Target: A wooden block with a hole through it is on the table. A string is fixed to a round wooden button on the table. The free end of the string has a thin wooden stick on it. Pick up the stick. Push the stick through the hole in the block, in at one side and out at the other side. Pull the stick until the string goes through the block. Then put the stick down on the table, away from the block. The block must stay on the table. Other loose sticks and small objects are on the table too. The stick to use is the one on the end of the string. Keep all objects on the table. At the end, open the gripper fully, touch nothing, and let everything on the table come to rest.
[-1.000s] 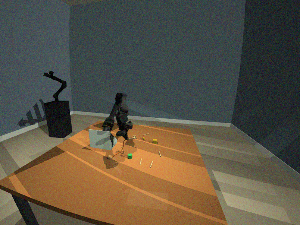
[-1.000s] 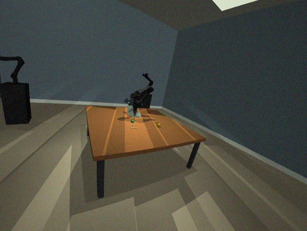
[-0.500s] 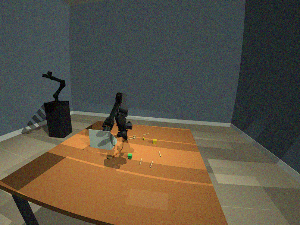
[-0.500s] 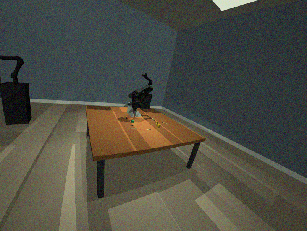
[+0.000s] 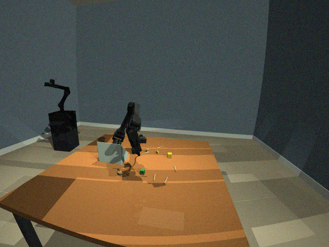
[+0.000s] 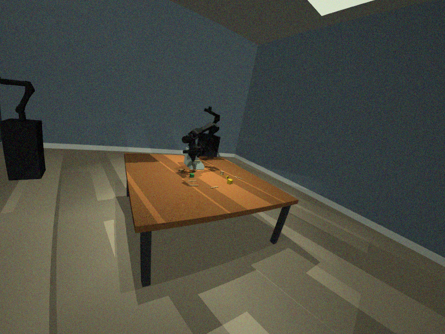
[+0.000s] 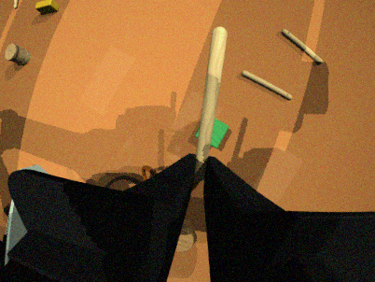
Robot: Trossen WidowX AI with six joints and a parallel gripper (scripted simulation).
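Note:
My gripper (image 5: 138,154) (image 6: 193,160) (image 7: 200,162) is shut on the pale wooden stick (image 5: 144,153) (image 7: 215,75) near its string end. The stick is above the table and points away from the fingers. The brown string (image 5: 135,160) hangs from the fingertips in a curve down to the round wooden button (image 5: 120,173) (image 7: 186,241) on the table. The green block (image 5: 142,171) (image 6: 192,175) (image 7: 219,134) stands on the table, right of the button in the top view; a dark hole shows in its face there. In the wrist view the stick crosses over the block's left edge. The string is outside the block.
A pale blue panel (image 5: 110,153) (image 7: 15,229) stands left of the gripper. Loose sticks (image 5: 154,177) (image 5: 165,180) (image 5: 175,168) (image 5: 160,147) lie around. A yellow cube (image 5: 169,155) (image 6: 229,181), a small yellow piece (image 5: 157,151) (image 7: 47,7) and a small cylinder (image 5: 147,150) (image 7: 18,54) are farther back.

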